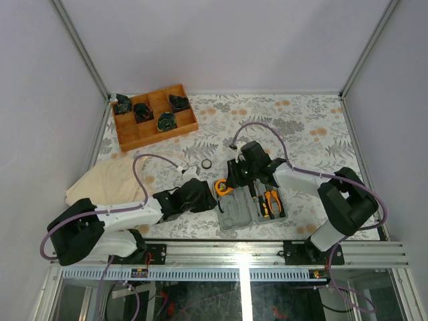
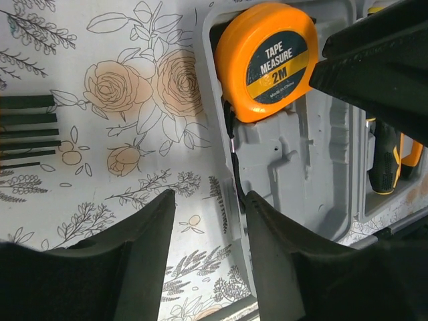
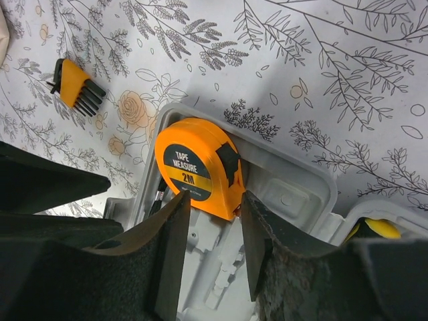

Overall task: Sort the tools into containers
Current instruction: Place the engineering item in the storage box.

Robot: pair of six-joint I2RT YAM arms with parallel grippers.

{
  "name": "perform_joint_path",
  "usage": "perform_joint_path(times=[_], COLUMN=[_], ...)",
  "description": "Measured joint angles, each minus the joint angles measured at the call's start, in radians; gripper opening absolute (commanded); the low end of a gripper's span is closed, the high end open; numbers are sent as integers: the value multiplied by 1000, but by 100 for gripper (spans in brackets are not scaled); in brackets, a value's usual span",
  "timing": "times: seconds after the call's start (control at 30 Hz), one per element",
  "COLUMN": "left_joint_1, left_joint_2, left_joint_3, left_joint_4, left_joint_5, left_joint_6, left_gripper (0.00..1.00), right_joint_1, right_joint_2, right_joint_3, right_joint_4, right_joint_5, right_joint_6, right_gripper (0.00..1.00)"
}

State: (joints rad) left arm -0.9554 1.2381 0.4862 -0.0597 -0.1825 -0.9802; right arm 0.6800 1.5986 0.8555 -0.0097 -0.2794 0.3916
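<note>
An orange tape measure [image 3: 194, 164] lies tilted in the far left corner of the open grey case [image 3: 294, 194]. My right gripper [image 3: 214, 195] comes down over it, and both fingertips press its near end. The overhead view shows the tape measure [image 1: 223, 187] at the case's [image 1: 235, 217] left half, with the right gripper [image 1: 235, 179] right behind it. My left gripper [image 2: 208, 197] stands open at the case's left edge, with the case's left wall between its fingers. Orange-handled pliers [image 1: 271, 200] and a black-and-yellow screwdriver [image 2: 384, 160] lie in the right half. A small black ring [image 1: 207, 164] sits on the cloth behind.
A brown wooden divided tray [image 1: 137, 134] with black parts stands at the back left. A beige cloth [image 1: 110, 180] lies behind my left arm. An orange holder of hex keys [image 3: 77, 90] lies on the tablecloth left of the case.
</note>
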Motion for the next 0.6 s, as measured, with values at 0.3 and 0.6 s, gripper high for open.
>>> perform_joint_path(times=[0.3, 0.6], left_joint_1=[0, 0], left_joint_2=[88, 109], left_joint_3=[-13, -17], left_joint_4=[96, 134], left_joint_5=[35, 46], left_joint_6=[-15, -17], left_gripper=[33, 31], right_joint_1=[0, 0], right_joint_2=[13, 24], right_joint_3=[1, 47], right_joint_4=[-15, -112], right_joint_5=[-30, -39], right_joint_6=[2, 32], right_gripper=[40, 34])
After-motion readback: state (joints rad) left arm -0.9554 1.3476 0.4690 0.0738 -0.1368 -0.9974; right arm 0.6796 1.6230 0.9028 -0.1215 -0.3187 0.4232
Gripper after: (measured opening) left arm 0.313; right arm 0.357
